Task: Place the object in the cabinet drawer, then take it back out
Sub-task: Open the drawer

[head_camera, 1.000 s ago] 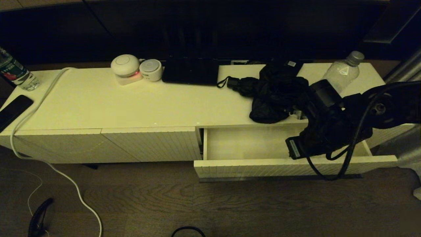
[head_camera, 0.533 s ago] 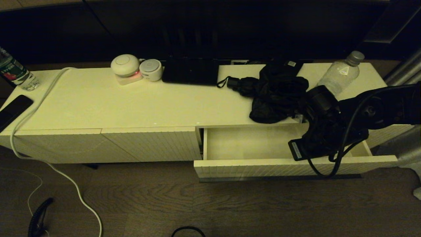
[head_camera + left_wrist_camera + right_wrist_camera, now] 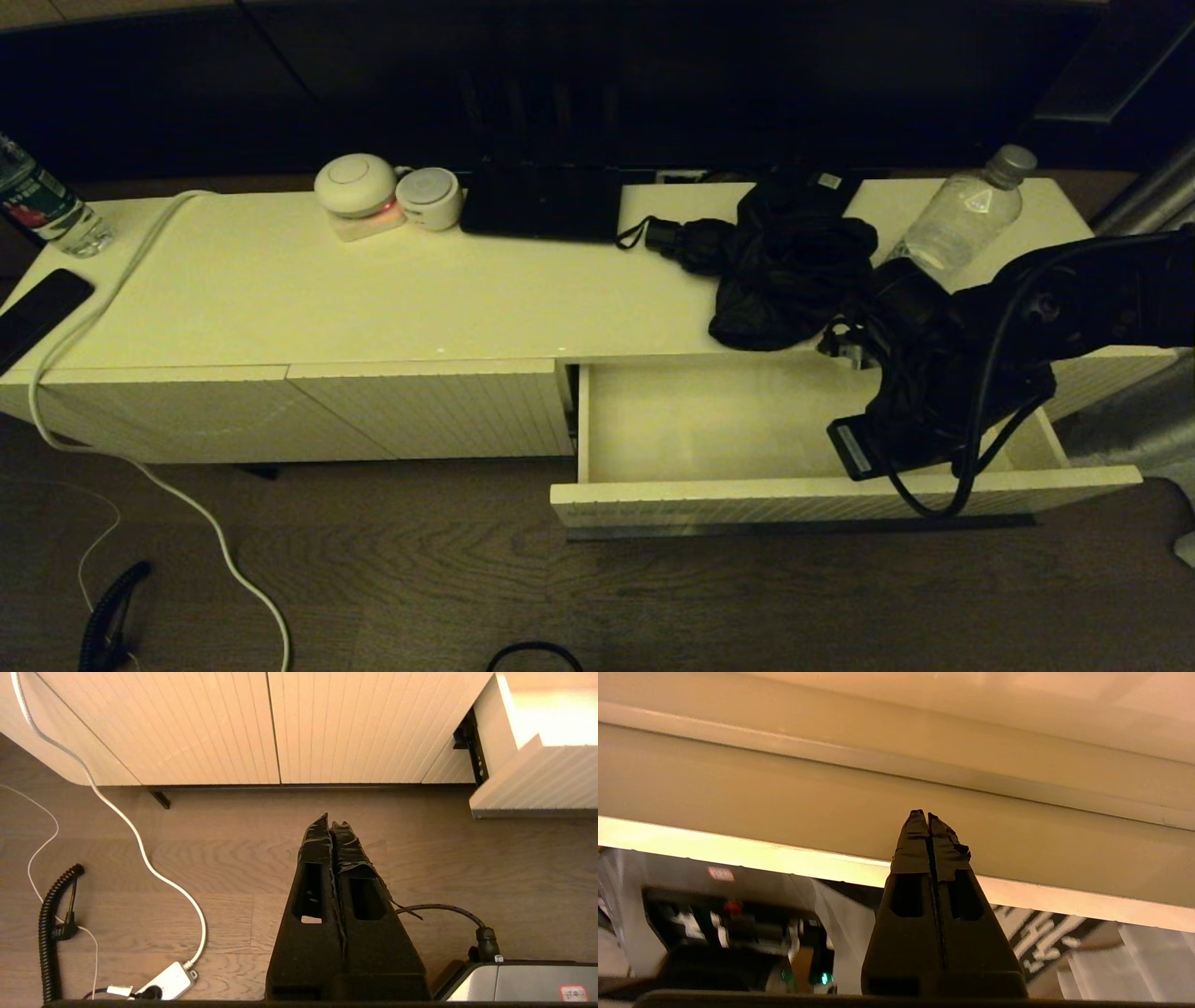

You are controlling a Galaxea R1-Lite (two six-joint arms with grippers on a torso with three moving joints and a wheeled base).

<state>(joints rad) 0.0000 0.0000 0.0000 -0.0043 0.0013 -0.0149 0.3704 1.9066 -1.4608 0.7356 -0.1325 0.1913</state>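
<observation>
The cabinet drawer point(image 3: 709, 425) stands pulled out at the right of the cream cabinet, its smooth interior bare and a dark handle strip point(image 3: 794, 527) under its ribbed front. My right arm point(image 3: 943, 392) reaches down into the drawer's right part. In the right wrist view my right gripper point(image 3: 928, 814) is shut and empty, its tips against the inner face of the drawer front point(image 3: 784, 793). A black bundled object point(image 3: 789, 271) lies on the cabinet top just behind the drawer. My left gripper point(image 3: 331, 821) hangs shut over the wood floor, out of the head view.
A clear plastic bottle point(image 3: 962, 219) stands behind my right arm. Two white round devices point(image 3: 357, 187) and a black flat box point(image 3: 541, 201) sit at the back. At the far left are another bottle point(image 3: 42, 205), a phone point(image 3: 37, 313) and a white cable point(image 3: 112, 289).
The drawer has slid further out toward me, and my right arm has moved with it, lower and nearer. The black bundle has not moved.
</observation>
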